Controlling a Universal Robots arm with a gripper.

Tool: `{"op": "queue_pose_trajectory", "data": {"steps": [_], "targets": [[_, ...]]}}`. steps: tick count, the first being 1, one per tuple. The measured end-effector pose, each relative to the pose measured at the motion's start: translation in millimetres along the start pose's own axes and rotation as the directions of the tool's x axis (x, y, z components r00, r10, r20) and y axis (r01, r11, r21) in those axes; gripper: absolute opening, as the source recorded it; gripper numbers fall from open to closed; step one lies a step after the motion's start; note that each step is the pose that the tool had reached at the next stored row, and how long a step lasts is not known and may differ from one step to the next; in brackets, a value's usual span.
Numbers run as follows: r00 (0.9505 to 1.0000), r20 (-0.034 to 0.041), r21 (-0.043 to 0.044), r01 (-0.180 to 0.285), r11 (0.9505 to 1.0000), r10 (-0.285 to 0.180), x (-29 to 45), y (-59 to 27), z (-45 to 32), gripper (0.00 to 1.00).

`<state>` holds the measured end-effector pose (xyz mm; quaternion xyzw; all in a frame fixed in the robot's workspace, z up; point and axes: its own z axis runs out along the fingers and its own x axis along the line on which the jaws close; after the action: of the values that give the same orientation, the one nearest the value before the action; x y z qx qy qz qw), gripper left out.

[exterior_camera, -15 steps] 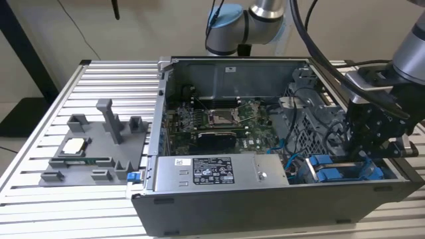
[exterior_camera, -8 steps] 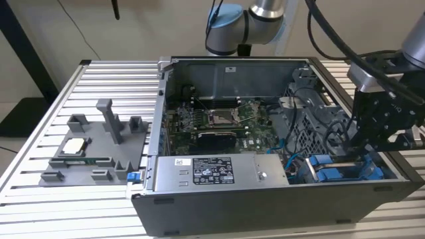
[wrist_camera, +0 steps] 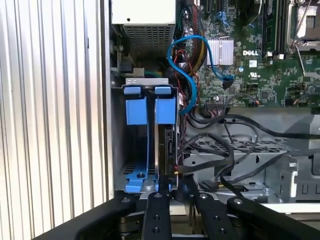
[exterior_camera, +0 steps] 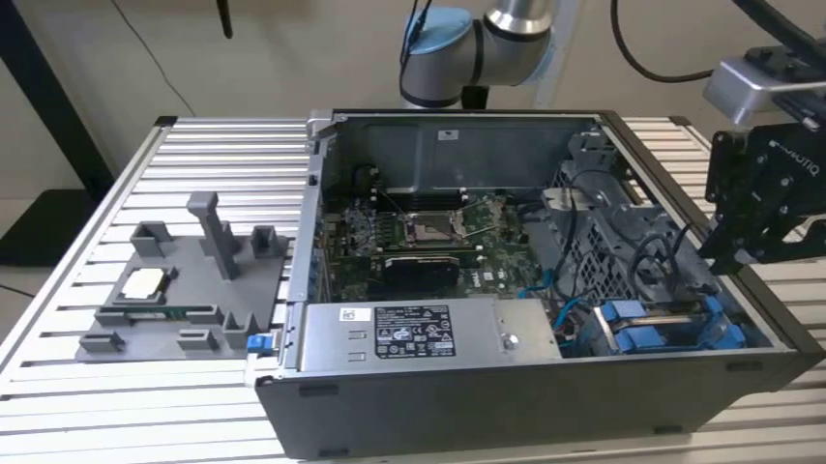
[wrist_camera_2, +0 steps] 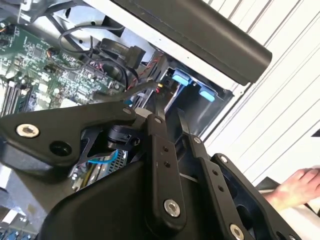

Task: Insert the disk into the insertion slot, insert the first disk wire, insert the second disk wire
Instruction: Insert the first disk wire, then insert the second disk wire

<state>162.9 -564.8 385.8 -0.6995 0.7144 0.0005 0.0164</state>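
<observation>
The disk (wrist_camera: 169, 146) stands edge-on in the insertion slot (wrist_camera: 131, 170) of the drive bay, its blue carrier (wrist_camera: 165, 108) (exterior_camera: 659, 325) gripping it. My gripper (wrist_camera: 176, 186) (wrist_camera_2: 168, 100) (exterior_camera: 722, 257) hangs just over the disk's near end, at the case's wall on the exterior view's right. Its fingers (wrist_camera: 155, 210) stand close together, empty, near the end of a black disk wire (wrist_camera_2: 142, 90). A small yellow-red spot shows at the tip. More black wires (wrist_camera: 235, 150) loop beside the bay.
The open computer case (exterior_camera: 516, 406) lies on a slatted table (exterior_camera: 142, 406). A grey power-supply box (exterior_camera: 413, 333) sits beside the bay, the motherboard (exterior_camera: 427, 232) behind it. A grey fixture (exterior_camera: 181, 290) stands at the exterior view's left. A hand (wrist_camera_2: 295, 187) rests outside the case.
</observation>
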Motion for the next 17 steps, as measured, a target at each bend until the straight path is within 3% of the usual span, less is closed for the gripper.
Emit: {"op": "queue_pose_trajectory", "data": {"steps": [4,8,11,17], "targets": [[1.0000,0.0001,0.0000,0.001,1.0000,-0.001,0.0,-2.5,0.0,0.26],[1.0000,0.0014,-0.0010,0.002,1.0000,-0.002,-1.0,-16.0,0.3,0.26],[1.0000,0.0016,-0.0040,0.002,1.0000,-0.002,-4.4,-21.4,0.3,0.26],[1.0000,0.0014,-0.0103,0.002,0.9999,-0.002,-14.6,-23.7,-9.4,0.26]]}}
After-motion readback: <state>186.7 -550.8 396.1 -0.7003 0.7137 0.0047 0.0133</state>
